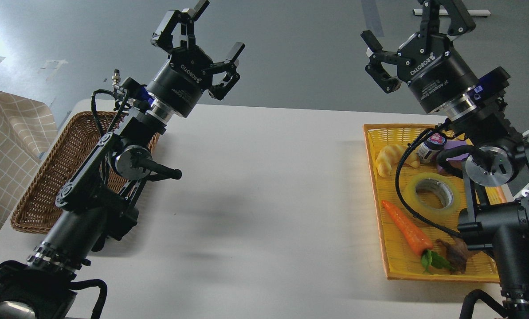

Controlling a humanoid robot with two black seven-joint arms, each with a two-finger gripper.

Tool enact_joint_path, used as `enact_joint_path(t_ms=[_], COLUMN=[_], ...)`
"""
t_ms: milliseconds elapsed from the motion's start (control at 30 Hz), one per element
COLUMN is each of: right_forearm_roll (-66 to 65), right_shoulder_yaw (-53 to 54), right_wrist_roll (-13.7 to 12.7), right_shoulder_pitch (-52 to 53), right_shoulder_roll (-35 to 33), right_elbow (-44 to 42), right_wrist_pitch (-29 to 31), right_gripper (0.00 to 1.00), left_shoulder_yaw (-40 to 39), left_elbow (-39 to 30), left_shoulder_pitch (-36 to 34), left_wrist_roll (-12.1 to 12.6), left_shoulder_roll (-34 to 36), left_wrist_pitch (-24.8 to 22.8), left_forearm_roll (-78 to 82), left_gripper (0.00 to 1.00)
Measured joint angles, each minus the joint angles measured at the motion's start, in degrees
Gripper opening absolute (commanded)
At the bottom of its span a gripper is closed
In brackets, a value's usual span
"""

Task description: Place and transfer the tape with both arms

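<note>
The tape (432, 192), a translucent yellow roll with a grey-white core, lies flat in the yellow tray (375, 177) at the right, partly crossed by my right arm's black cable. My right gripper (413, 33) is open and empty, raised high above the tray's far end. My left gripper (200, 37) is open and empty, raised above the far left of the white table, beyond the brown wicker basket (47, 186).
The yellow tray also holds a yellow croissant toy (388, 160), a small jar (429, 148), an orange carrot (407, 228) with green leaves and a brown item (455, 252). A checked cloth (7, 146) lies at the far left. The white table (264, 199) spans between basket and tray.
</note>
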Motion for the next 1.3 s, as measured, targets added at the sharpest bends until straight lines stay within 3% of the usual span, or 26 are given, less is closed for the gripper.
enact_joint_path(t_ms=[100,234,334,901,1168,1302], right_forearm_roll=[1.3,1.4,1.4,-1.3,-8.3,-8.6], right_shoulder_yaw=[0.3,-0.1,-0.2,-1.5,-1.5,-1.4], right_wrist_roll=[0.8,0.8,0.4,0.2,0.2,0.2], right_shoulder_pitch=[0.0,0.0,0.1,0.0,1.0,1.0], right_shoulder_roll=[0.0,0.0,0.0,0.0,0.0,-3.2], right_elbow=[-0.1,-0.2,-0.4,-0.6,0.1,0.7], right_wrist_pitch=[0.0,0.0,0.0,0.0,0.0,0.0], right_gripper=[1.0,1.0,1.0,1.0,1.0,1.0], left_shoulder_yaw=[-0.3,-0.5,-0.5,0.3,0.4,0.5], left_elbow=[-0.1,-0.4,-0.4,-0.4,-0.3,-0.3], left_shoulder_pitch=[0.1,0.2,0.2,0.5,0.8,1.0], left_wrist_roll=[-1.2,-4.9,-6.0,-5.4,-4.8,-4.7], left_shoulder_roll=[-0.3,-0.4,-0.4,-0.1,-0.2,-0.2], left_wrist_pitch=[-0.1,-0.1,-0.1,-0.1,-0.1,-0.1], left_forearm_roll=[-0.4,-0.7,-0.7,-0.8,-0.8,-0.6], left_gripper=[0.98,0.98,0.98,0.98,0.98,0.98])
